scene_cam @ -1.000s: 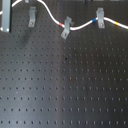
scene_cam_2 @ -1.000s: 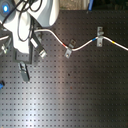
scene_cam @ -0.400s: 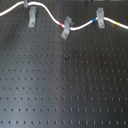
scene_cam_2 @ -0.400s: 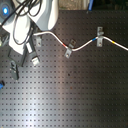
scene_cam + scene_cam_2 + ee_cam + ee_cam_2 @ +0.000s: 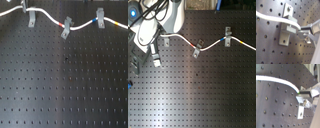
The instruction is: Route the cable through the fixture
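The tool (image 5: pixel 302 32) is closed on the cable (image 5: pixel 50 18) just beside the fixture (image 5: pixel 287 25), which stands on the perforated surface (image 5: pixel 65 85). In the first exterior view, the cable runs rightward across the surface's far edge from the fixture (image 5: pixel 31 19), through the tilted clip (image 5: pixel 65 29) and the broader clip (image 5: pixel 99 18).

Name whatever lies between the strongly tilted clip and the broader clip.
Only a span of the cable runs from the tilted clip to the broader clip. The pegboard around it is bare, as the first exterior view shows.
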